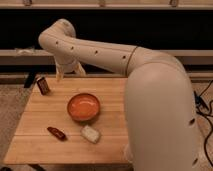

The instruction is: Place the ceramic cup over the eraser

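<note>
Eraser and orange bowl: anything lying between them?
Only bare table between eraser and bowl, camera view. The pincer hangs at the table's back edge, beside the eraser.

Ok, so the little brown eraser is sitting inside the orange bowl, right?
No. The camera view shows the little brown eraser standing on the table at its far left corner, not inside the orange bowl. The gripper hangs over the far edge, just right of the eraser.
</note>
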Controlling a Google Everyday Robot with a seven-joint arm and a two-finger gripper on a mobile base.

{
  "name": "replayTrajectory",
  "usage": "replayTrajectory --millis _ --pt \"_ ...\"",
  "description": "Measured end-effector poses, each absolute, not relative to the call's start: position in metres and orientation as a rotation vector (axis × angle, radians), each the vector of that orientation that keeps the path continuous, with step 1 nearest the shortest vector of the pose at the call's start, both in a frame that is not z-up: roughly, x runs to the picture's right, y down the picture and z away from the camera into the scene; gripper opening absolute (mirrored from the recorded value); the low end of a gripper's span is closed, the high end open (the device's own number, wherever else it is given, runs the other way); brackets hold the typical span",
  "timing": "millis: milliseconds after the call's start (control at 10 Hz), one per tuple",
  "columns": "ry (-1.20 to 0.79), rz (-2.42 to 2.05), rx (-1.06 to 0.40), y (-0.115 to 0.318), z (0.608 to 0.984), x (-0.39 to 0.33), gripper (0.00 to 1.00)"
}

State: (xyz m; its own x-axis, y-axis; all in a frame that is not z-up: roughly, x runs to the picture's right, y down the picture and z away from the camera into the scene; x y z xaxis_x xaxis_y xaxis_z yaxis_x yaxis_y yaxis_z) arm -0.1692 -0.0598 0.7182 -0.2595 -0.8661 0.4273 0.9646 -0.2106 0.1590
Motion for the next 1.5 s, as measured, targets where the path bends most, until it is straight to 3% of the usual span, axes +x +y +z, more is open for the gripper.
replayTrajectory --millis 1500 --pt "-0.401 -1.618 -0.343 -0.058 0.703 -0.084 0.80"
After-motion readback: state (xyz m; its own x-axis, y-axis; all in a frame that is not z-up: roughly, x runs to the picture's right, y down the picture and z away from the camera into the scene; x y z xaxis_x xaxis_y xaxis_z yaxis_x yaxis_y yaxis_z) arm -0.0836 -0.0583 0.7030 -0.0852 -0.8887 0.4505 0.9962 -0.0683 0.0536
